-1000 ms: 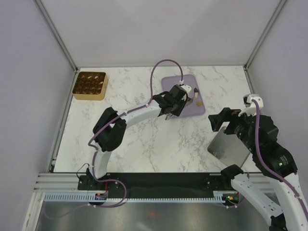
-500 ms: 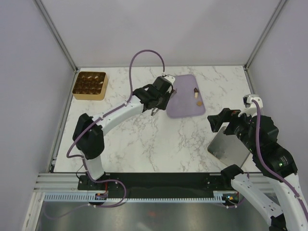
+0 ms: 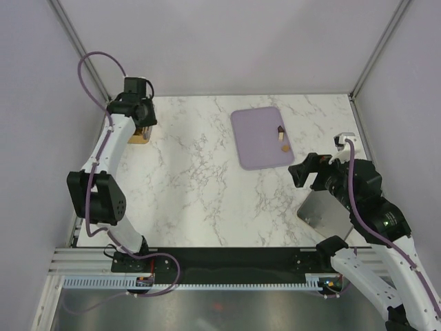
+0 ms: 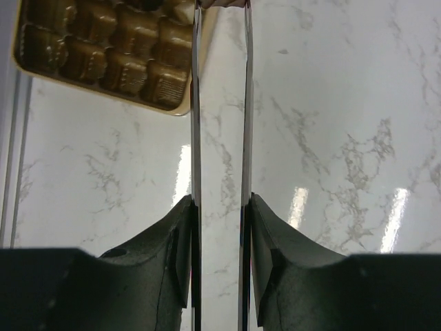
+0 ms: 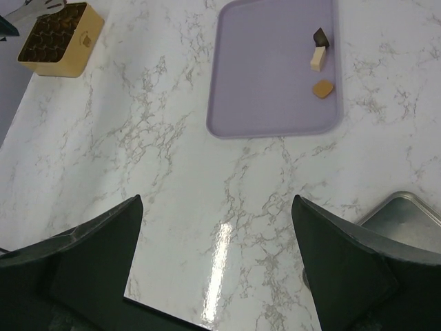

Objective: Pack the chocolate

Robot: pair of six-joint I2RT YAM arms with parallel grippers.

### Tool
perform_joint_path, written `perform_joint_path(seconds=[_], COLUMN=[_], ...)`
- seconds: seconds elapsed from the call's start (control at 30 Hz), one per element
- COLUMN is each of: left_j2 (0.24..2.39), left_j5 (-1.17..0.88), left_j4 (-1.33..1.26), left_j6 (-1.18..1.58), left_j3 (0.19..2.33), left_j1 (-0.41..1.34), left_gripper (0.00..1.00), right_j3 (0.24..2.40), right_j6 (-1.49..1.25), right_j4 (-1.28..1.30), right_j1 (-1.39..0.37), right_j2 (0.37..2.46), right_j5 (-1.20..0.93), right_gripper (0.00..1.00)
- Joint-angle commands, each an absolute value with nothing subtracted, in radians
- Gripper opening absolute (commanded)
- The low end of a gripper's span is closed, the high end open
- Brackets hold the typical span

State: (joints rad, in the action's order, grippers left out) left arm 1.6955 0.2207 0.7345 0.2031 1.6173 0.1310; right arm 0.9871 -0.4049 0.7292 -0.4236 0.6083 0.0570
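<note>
Three chocolate pieces lie on the lilac tray point(image 3: 251, 145) at its right side: dark point(image 3: 280, 129), cream point(image 3: 281, 136) and tan point(image 3: 284, 147). They also show in the right wrist view, dark point(image 5: 320, 36), cream point(image 5: 317, 58) and tan point(image 5: 322, 88). The golden compartmented box point(image 4: 103, 48) sits at the far left, mostly under my left gripper point(image 3: 132, 114). Its long thin fingers point(image 4: 196, 138) stand close together, and a brown bit shows between the tips point(image 4: 222, 3) at the frame's top edge, beside the box's right corner. My right gripper point(image 3: 303, 172) is open and empty, near the tray's front right corner.
A metal tray point(image 3: 329, 210) lies at the right front under the right arm, and its corner shows in the right wrist view point(image 5: 406, 214). Frame posts and walls stand close behind the box point(image 5: 62, 38). The tabletop is white marble point(image 3: 200, 186).
My left arm has swung from the lilac tray across the table to the golden box at the far left. The right gripper has shifted slightly left.
</note>
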Motion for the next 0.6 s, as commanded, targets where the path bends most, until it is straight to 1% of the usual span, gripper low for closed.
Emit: perform_joint_path(seconds=[0.0, 0.13, 0.23, 0.57], left_j2=[1.706, 1.747, 1.788, 1.877], left_j5=[0.186, 0.215, 0.209, 0.271], left_j4=[0.753, 0.749, 0.749, 0.746], left_j6=[0.236, 0.252, 0.256, 0.245], left_j3=[1.666, 1.683, 1.709, 1.795], left_j1=[0.034, -0.092, -0.142, -0.193], left_gripper=[0.35, 0.35, 0.35, 0.35], right_j3=[0.97, 0.946, 0.934, 0.91], right_j6=[-0.416, -0.414, -0.413, -0.416], right_j4=[0.649, 0.615, 0.606, 0.575], right_j1=[-0.426, -0.426, -0.426, -0.426], right_j2=[0.63, 0.647, 0.661, 0.687], right_j5=[0.041, 0.043, 0.046, 0.048], right_gripper=[0.98, 0.98, 0.98, 0.98])
